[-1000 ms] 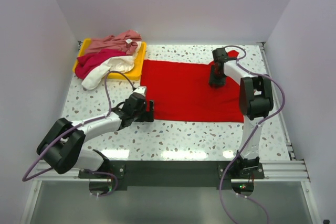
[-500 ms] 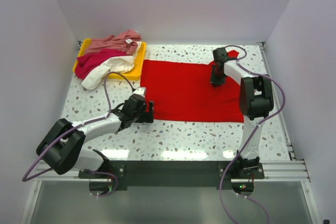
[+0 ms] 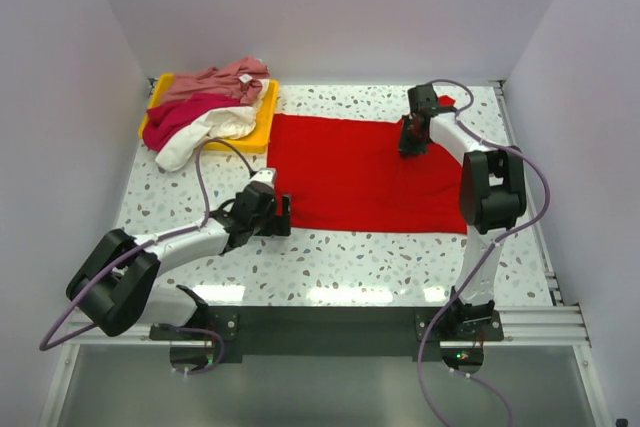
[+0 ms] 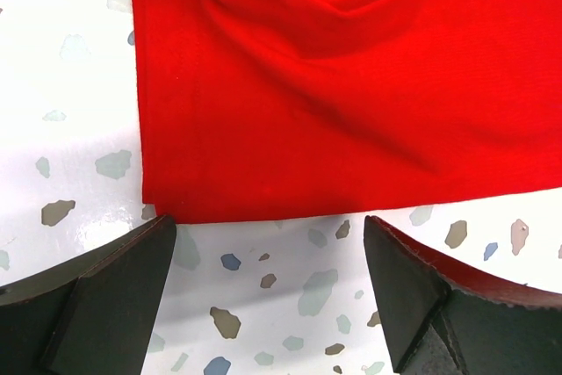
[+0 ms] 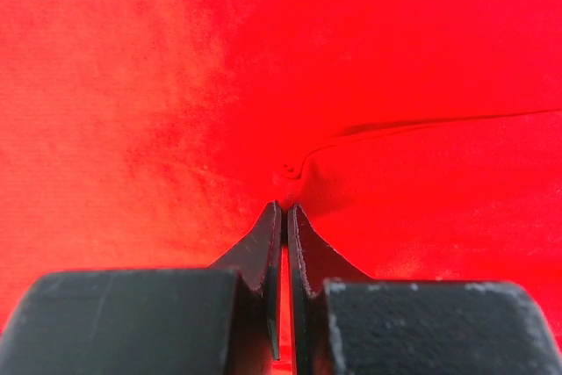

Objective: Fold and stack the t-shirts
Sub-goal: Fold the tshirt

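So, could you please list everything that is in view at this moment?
Red t-shirt: one, bright red, spread flat mid-table.
Pink t-shirt: one, dusty pink, crumpled at the far side of the tray pile.
Magenta t-shirt: one, crimson-magenta, crumpled in the middle of the pile.
White t-shirt: one, cream-white, spilling over the tray's near edge.
Tray: one, yellow, far left of the table, under the pile.
Table: one, white with speckles.
Mounting rail: one, black, at the table's near edge.
Left arm: one, white and black, jaws open at the red t-shirt's near left corner.
Right arm: one, white and black, jaws shut on a fold of the red t-shirt, far right.
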Tool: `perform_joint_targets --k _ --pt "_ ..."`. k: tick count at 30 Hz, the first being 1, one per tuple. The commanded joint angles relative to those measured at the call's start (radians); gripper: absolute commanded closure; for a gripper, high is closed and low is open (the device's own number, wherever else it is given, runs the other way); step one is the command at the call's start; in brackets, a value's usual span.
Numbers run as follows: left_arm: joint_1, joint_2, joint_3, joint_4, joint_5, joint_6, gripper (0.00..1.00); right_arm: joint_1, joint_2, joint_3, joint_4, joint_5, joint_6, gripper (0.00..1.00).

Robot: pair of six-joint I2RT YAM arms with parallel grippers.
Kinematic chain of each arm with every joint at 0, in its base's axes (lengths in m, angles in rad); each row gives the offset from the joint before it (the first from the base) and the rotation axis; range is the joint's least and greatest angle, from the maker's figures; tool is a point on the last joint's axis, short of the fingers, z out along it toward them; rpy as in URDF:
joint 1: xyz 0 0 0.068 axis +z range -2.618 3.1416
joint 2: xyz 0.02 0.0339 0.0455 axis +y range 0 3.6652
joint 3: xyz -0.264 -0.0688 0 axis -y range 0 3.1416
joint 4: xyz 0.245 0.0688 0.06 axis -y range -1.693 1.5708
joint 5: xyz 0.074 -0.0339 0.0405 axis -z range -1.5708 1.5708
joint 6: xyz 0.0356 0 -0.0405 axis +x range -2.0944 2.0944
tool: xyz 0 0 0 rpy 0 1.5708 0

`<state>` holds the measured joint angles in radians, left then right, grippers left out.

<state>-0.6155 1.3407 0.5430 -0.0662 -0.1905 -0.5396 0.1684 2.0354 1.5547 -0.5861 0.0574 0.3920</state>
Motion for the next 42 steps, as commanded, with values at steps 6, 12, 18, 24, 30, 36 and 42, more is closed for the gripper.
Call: perform_joint_targets --k 6,12,18,24,30,36,42 --pt "0.003 -0.02 0.003 -0.036 -0.012 -0.016 0.05 0.002 -0.015 0.039 0.012 -0.027 0.01 0.67" --pt "0.002 -0.095 0.048 -0.112 -0.046 0.003 0.03 0.023 -0.118 -0.002 0.04 -0.054 -0.027 0.29" --pt "0.06 -0.106 0.072 -0.101 -0.02 0.044 0.03 0.095 -0.262 -0.097 0.116 -0.14 -0.085 0.25" --pt "0.166 -0.066 0.061 -0.026 0.06 0.096 0.09 0.193 -0.322 -0.208 0.264 -0.369 -0.097 0.25" --pt "0.191 -0.025 0.087 0.032 0.091 0.125 0.16 0.305 -0.242 -0.217 0.345 -0.448 -0.111 0.28" --pt "0.192 0.041 0.104 0.051 0.077 0.132 0.22 0.384 -0.158 -0.2 0.397 -0.49 -0.113 0.32" --pt "0.194 0.093 0.098 0.051 0.06 0.127 0.31 0.439 -0.107 -0.202 0.423 -0.513 -0.137 0.33"
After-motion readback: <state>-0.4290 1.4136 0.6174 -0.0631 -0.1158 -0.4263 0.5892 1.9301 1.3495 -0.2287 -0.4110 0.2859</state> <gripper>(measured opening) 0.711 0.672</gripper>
